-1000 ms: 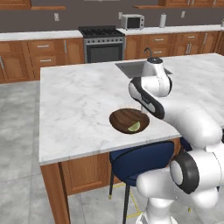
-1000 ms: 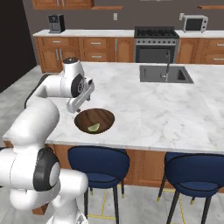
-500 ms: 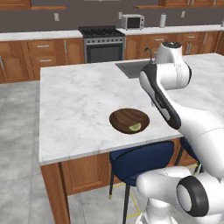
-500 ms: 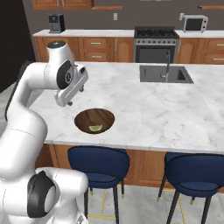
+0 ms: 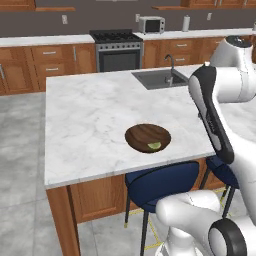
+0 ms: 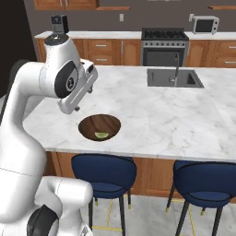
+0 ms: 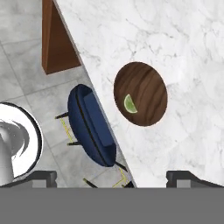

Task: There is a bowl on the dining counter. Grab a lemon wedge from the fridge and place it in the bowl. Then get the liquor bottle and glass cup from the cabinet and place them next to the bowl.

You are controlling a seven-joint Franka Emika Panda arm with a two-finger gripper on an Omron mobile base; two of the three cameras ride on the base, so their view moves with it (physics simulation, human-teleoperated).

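The shallow round dark-brown wood-grained bowl (image 5: 147, 138) is sitting upright on the white grey-veined marble dining counter (image 5: 90, 125), near the counter's front edge. A small yellow-green lemon wedge (image 5: 154, 146) is lying inside the bowl, against the side nearest the edge; it appears to be resting curved side down, though the hand view (image 7: 130, 104) is too coarse to confirm. The sink is sitting well apart from the bowl.

Even flat light, soft shadows, slightly blurry
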